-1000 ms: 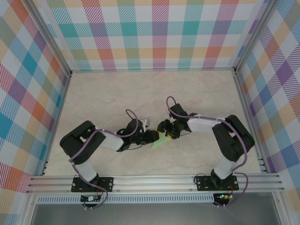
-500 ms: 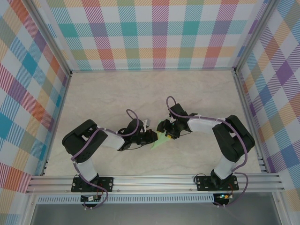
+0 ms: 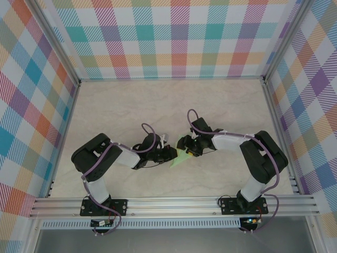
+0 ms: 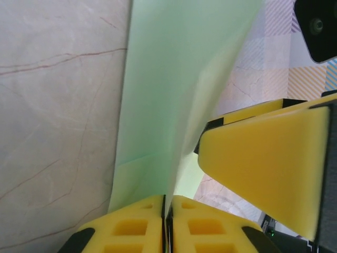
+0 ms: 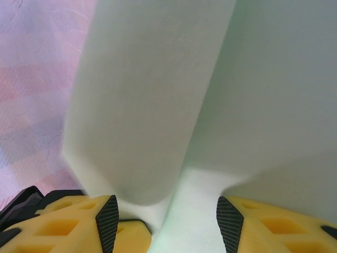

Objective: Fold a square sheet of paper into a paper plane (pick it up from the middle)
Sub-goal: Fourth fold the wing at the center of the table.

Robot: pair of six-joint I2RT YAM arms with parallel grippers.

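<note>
The worktop (image 3: 131, 105) carries both arms. The left arm (image 3: 105, 158) and the right arm (image 3: 253, 153) reach inward until their tips almost meet at its middle. Between those tips sits the paper (image 3: 180, 157), a small pale green shape already partly folded. Its narrow end points toward the near left, so its long axis runs slantwise across the line that joins the two arms. It seems to be held a little off the surface, though the overhead view does not settle that.

From the left wrist, the paper (image 4: 174, 79) rises straight out from the left jaws. These are clenched on its near edge, with the yellow pads (image 4: 137, 232) pressed together and the sheet pinched in the seam. A pad of the other arm (image 4: 263, 158) stands just beside the paper on the right.

From the right wrist, the paper (image 5: 158, 105) runs down into the gap of the right jaws. They are released, with the pads (image 5: 79, 226) apart on either side of a soft ridge in the sheet and not pressing it flat.

The coming move likely turns on this: the fold lies inside the right jaws and along their reach while the left jaws anchor the edge. Both arms are equally near, and the right one looks placed to close on the crease.
</note>
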